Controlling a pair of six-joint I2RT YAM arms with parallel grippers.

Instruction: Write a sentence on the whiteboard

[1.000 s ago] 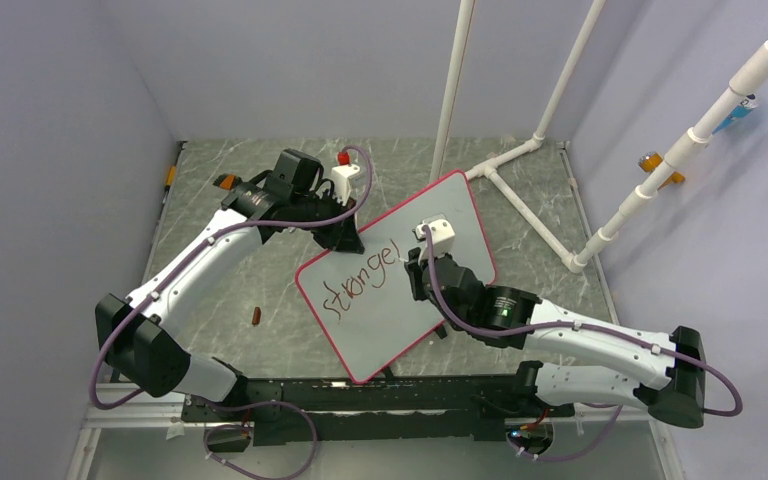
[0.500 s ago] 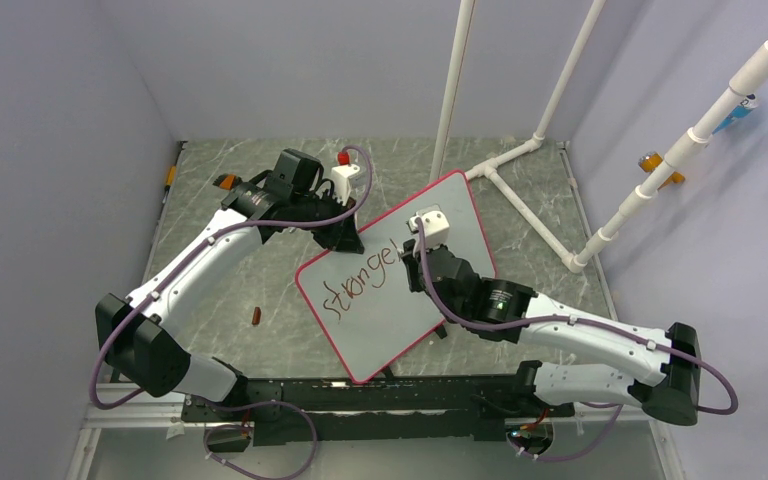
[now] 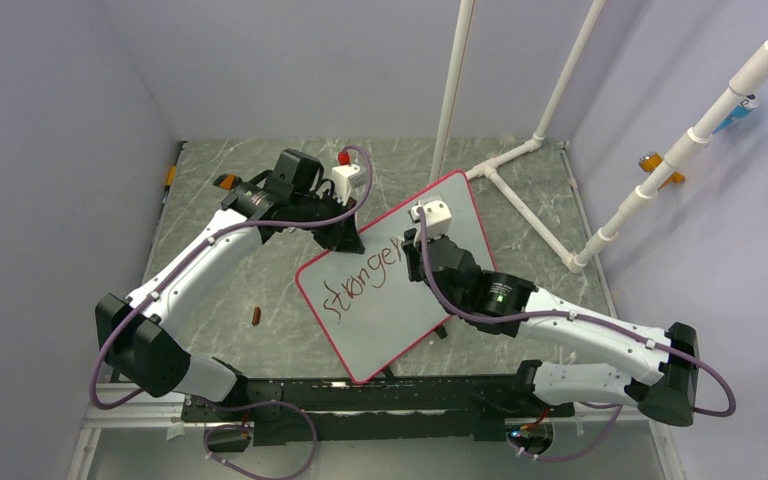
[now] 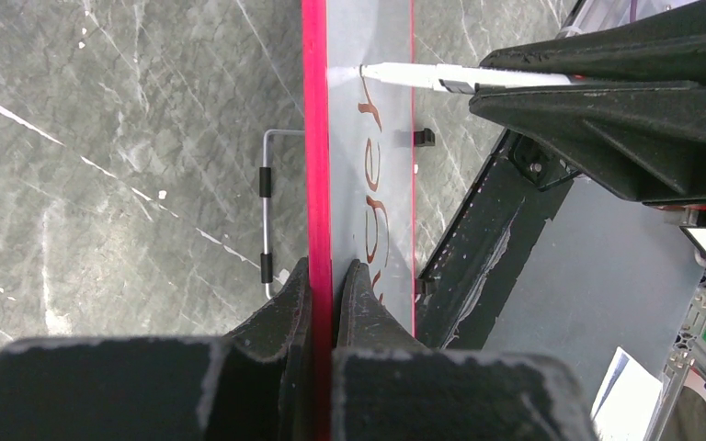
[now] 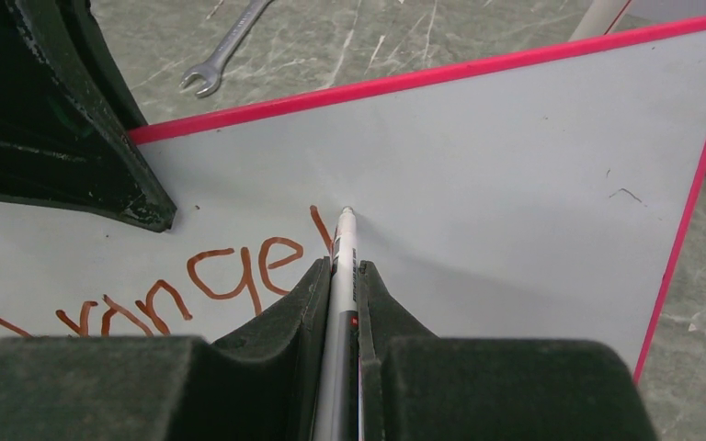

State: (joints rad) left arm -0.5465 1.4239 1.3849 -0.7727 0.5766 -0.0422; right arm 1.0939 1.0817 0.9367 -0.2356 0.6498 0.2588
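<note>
The right gripper has its black jaws clamped on a slim white marker pen, whose tip touches the board just past the last red stroke. Across from it, the left gripper is pinched tight on the pink-red rim of the large glossy white whiteboard. The board lies slantwise between the two arms on the grey marbled table. The dark-red handwritten sentence is a single word for now, something like "stranger", running toward the board's far corner. To my eye the job in hand is that final letter. It wants light, even pressure and a short stroke, then a clean lift before shifting to fresh white space. The left grip mustn't slacken, or the board could skid under the nib.
</note>
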